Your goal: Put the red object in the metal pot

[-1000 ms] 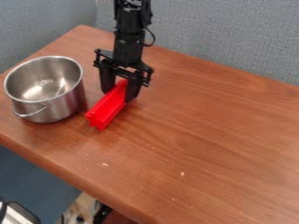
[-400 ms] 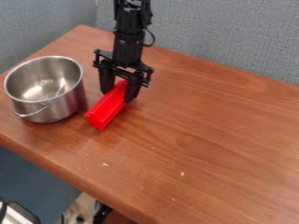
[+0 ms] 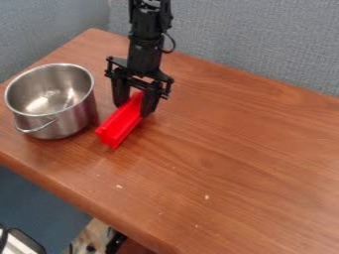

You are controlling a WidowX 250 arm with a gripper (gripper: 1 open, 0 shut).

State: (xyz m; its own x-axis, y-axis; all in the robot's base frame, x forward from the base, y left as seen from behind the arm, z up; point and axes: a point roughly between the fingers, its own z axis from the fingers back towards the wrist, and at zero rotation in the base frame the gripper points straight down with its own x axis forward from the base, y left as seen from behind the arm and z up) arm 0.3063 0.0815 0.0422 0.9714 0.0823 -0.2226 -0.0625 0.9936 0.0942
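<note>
Wood, reddish-brown and glossy, fills most of my view: the table (image 3: 225, 149) runs from the grey wall down to its near edge. On its left end sits the metal pot (image 3: 50, 99), upright and empty as far as I can see, its thin wire handle hanging at the front. Just right of the pot, apart from it, lies the red object (image 3: 119, 124), one end pointing toward me and the far end up under the gripper (image 3: 138, 102). The black fingers straddle that far end, partly open and seemingly pressed on the bar's sides, though I cannot tell from this angle whether they truly have hold of it.

My worry is the grip point. Taken at one end, the long bar could swing or slip out as I lift. It looks about as long as the pot is wide, so a level arrival may catch the rim or nudge the pot aside.

Against the earlier frames I see little difference: arm and bar have shifted very slightly left, toward the pot, which sits where it was.
</note>
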